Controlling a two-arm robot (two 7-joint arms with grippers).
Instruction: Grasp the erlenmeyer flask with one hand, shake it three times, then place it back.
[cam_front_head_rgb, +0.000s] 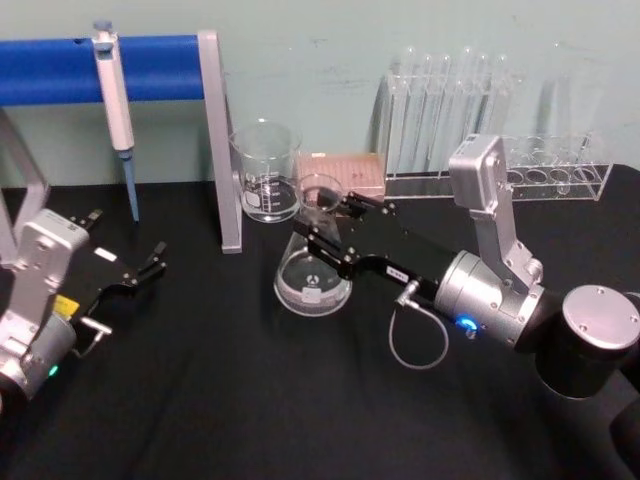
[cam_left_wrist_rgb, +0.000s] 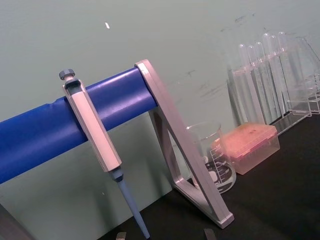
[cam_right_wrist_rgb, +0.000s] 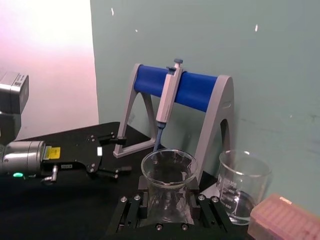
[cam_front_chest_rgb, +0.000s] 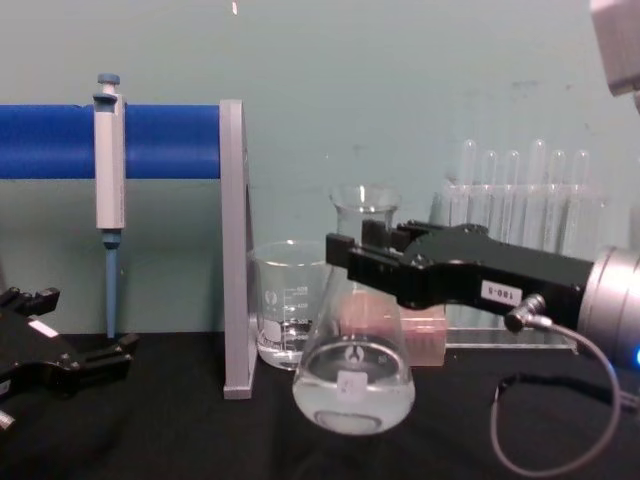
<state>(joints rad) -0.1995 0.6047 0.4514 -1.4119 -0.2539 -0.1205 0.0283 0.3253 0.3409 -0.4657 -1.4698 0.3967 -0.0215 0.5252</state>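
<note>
The erlenmeyer flask (cam_front_head_rgb: 312, 272) is held up off the black table, just in front of the beaker; its wide base (cam_front_chest_rgb: 353, 388) holds a little clear liquid. My right gripper (cam_front_head_rgb: 328, 226) reaches in from the right at neck height, with a black finger on each side of the flask's neck (cam_right_wrist_rgb: 168, 200) and pressed against the glass. In the chest view the same gripper (cam_front_chest_rgb: 365, 262) crosses the neck below the rimmed mouth. My left gripper (cam_front_head_rgb: 150, 264) rests open near the table's left edge, holding nothing.
A glass beaker (cam_front_head_rgb: 266, 172) stands just behind the flask, beside the grey leg (cam_front_head_rgb: 222, 140) of the blue pipette stand, where a pipette (cam_front_head_rgb: 116, 105) hangs. A pink tip box (cam_front_head_rgb: 352, 172) and a rack of test tubes (cam_front_head_rgb: 480, 125) line the back right.
</note>
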